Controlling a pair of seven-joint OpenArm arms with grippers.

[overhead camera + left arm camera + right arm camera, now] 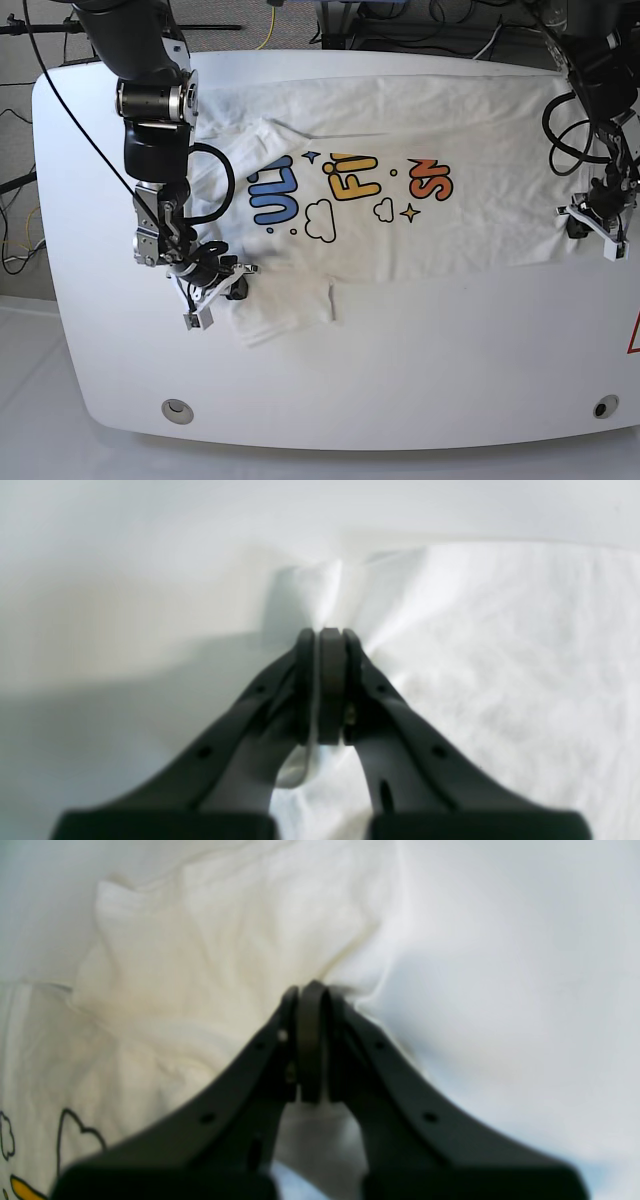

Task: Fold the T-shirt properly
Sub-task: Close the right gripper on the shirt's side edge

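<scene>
While the T-shirt (380, 215) lies flat, 2 hands pinch its edges.

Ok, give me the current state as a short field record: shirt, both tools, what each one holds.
garment: T-shirt, spread print-up across the white table
print: blue, yellow and orange lettering with clouds and stars
left tool: shut on a pinch of the shirt's edge, at the base view's right
right tool: shut on shirt fabric near the sleeve, at the base view's left
fold: one side already folded over
</scene>
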